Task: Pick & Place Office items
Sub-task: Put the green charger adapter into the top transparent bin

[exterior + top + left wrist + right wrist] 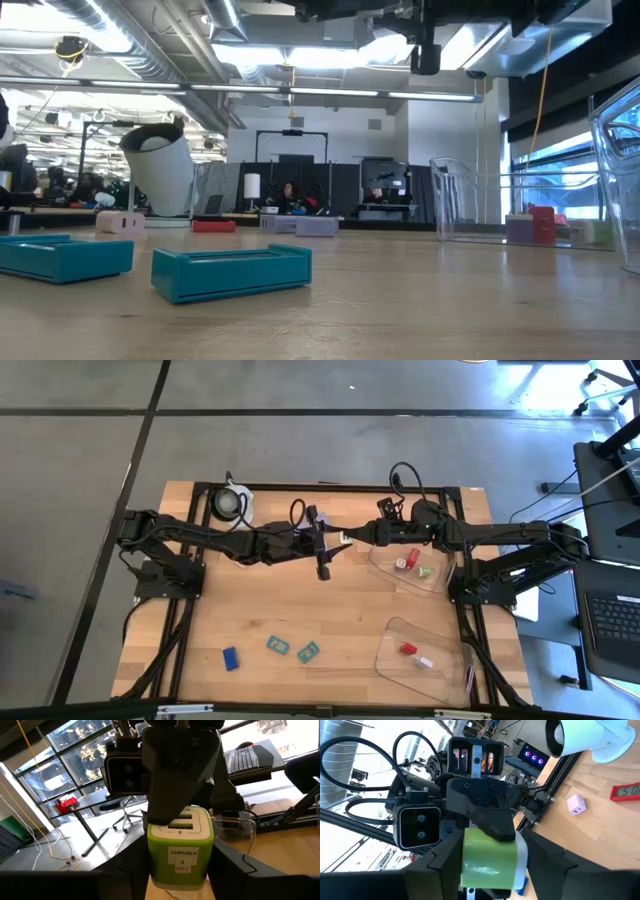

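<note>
A green and white charger block [181, 851] is held high over the middle of the table, between my two grippers, which meet nose to nose. My left gripper [182, 875] comes from the table's left and is shut on the block. My right gripper [490, 870] comes from the right and has its fingers against the same block [487, 860]. In the high view the pair meets at the block [341, 540]. On the table near the front lie two teal pieces [278, 645] [307, 652] and a blue piece [231, 658]. My left gripper pinches the block's two green sides [152, 862] between its two fingers, which reach in level from the table's left. The block's labelled face is turned toward this wrist. It sits lifted well clear of the table. My right gripper has a finger on the block's green side [466, 865] and the other on its white end [522, 862]. It reaches in level from the table's right, rolled crosswise to the left gripper's fingers. One left finger [485, 815] covers the block's top here.
A clear tray [436, 582] at the right holds red, pink and green pieces. A second clear tray [390, 650] at the near right holds a red and a white piece. A white round roll-like object [232, 500] stands at the far left. The teal pieces [232, 272] lie below the arms.
</note>
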Robot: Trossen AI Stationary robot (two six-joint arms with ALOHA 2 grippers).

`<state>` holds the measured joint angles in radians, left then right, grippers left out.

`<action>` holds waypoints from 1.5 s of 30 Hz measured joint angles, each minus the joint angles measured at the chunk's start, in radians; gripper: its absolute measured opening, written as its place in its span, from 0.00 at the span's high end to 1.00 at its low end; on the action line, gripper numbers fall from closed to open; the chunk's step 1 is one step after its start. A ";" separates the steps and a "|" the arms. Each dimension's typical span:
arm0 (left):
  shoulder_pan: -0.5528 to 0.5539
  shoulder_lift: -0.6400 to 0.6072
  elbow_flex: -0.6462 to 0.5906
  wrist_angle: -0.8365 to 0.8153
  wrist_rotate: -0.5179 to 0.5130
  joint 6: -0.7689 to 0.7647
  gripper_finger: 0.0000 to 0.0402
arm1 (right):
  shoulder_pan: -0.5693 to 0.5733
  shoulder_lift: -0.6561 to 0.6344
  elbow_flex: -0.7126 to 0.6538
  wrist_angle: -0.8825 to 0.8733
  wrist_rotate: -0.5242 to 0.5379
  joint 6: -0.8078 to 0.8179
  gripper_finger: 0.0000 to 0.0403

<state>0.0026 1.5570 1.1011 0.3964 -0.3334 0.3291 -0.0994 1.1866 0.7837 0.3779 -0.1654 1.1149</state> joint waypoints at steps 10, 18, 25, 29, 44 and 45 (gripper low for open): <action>-0.001 0.001 -0.001 0.028 0.027 -0.083 0.56 | 0.001 -0.002 0.001 0.005 -0.011 -0.003 0.55; -0.005 0.003 -0.003 0.067 0.031 -0.215 0.47 | -0.015 -0.003 0.003 0.007 -0.028 0.000 0.55; -0.012 0.002 -0.003 0.070 -0.047 -0.281 0.39 | -0.080 -0.006 0.003 0.000 -0.101 -0.016 0.55; -0.013 0.000 -0.003 0.070 -0.147 -0.345 0.35 | -0.122 -0.008 0.003 -0.004 -0.125 -0.016 0.55; -0.021 -0.007 -0.002 0.074 -0.271 -0.253 0.27 | -0.276 -0.118 0.002 -0.181 -0.281 -0.077 0.55; -0.021 -0.007 -0.002 0.073 -0.281 -0.240 0.27 | -0.284 -0.137 0.002 -0.204 -0.281 -0.089 0.55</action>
<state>-0.0189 1.5501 1.0996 0.4691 -0.6148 0.0887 -0.3830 1.0498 0.7856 0.1734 -0.4462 1.0254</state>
